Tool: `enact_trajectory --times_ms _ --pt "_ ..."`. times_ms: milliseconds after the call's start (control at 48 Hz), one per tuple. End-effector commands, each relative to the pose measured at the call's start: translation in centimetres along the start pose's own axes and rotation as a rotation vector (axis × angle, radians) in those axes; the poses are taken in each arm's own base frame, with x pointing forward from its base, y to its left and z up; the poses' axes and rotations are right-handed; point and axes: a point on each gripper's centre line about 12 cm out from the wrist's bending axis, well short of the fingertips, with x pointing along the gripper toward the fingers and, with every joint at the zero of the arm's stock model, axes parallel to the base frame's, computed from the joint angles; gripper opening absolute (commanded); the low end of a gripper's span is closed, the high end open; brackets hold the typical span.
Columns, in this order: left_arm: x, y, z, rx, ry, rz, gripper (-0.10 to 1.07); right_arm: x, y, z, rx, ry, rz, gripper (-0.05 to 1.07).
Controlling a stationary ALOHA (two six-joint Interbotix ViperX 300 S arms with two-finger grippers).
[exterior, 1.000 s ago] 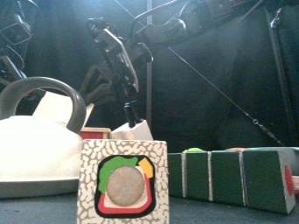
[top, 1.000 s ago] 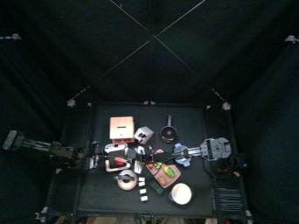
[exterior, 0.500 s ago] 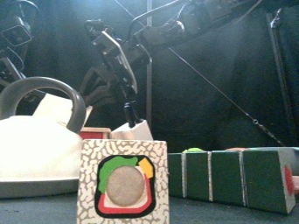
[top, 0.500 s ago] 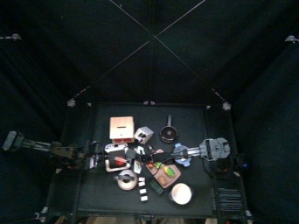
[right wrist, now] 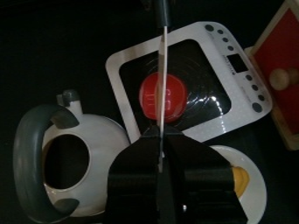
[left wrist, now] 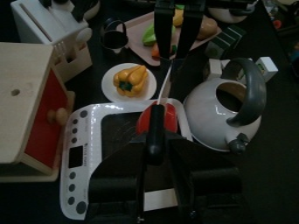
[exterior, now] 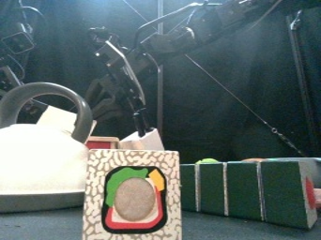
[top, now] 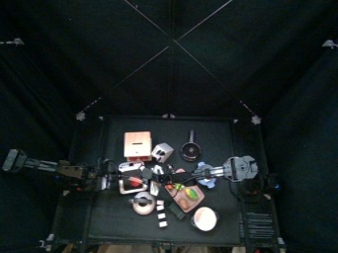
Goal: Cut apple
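Note:
A red apple [right wrist: 163, 94] sits on the black top of a white toy cooktop [right wrist: 225, 66]. It also shows in the left wrist view [left wrist: 165, 118]. My right gripper [right wrist: 163, 147] is shut on a knife [right wrist: 165, 48] with a long thin blade that reaches over the apple. In the left wrist view the knife [left wrist: 176, 57] is held above the apple. My left gripper [left wrist: 155, 156] is right at the near side of the apple, over the cooktop [left wrist: 84, 153]. In the top view both grippers, left [top: 122, 179] and right [top: 199, 176], meet mid-table.
A white kettle [left wrist: 222, 109] with a grey handle stands beside the cooktop and fills the front view's left [exterior: 38, 159]. A small plate of yellow food [left wrist: 131, 80], a wooden toy box [left wrist: 30, 101], a printed carton [exterior: 131, 192] and green blocks [exterior: 251, 187] crowd around.
The arms have shifted only slightly. In the front view the arm behind the kettle leans a little further left. The knife stays over the apple.

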Motion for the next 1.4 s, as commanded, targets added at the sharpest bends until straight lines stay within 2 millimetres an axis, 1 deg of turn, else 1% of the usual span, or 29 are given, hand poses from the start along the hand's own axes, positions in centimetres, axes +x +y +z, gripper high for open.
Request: enact_trajectory --times_ms 0,104,271,458,729,854,958,1083,1250,1375 --pt "0.4 0.0 0.5 -0.007 0.004 0.003 0.55 -1.3 0.7 3.1 0.004 -0.089 0.025 0.28" --pt "0.8 0.0 0.2 -0.008 0.031 0.005 0.55 -1.3 0.4 3.2 0.004 -0.086 0.018 0.28" --pt "1.4 0.1 0.1 -0.005 0.059 0.01 0.55 -1.3 -0.6 3.3 0.012 -0.079 -0.004 0.28" --pt "1.4 0.1 0.0 -0.012 0.061 0.011 0.55 -1.2 -0.7 3.4 0.007 -0.083 -0.005 0.28" --pt "1.4 0.0 -0.2 -0.04 0.067 0.007 0.55 -0.7 -0.8 2.9 0.009 -0.067 -0.009 0.28" --pt "1.4 0.0 -0.2 -0.041 0.068 0.007 0.55 -0.6 -0.9 3.2 0.013 -0.072 -0.011 0.28" --pt "1.4 0.0 -0.2 -0.041 0.066 0.008 0.55 -0.9 -2.1 3.3 0.011 -0.042 -0.049 0.28" --pt "1.4 0.2 -0.1 -0.043 0.064 0.016 0.55 -1.8 -3.7 3.8 -0.001 -0.003 -0.11 0.28" --pt "1.4 0.7 0.2 -0.057 0.051 0.038 0.55 -2.0 -4.2 4.0 -0.023 0.009 -0.135 0.28" --pt "1.4 0.7 0.1 -0.062 0.042 0.036 0.55 -1.9 -4.4 3.9 -0.019 0.008 -0.138 0.27"
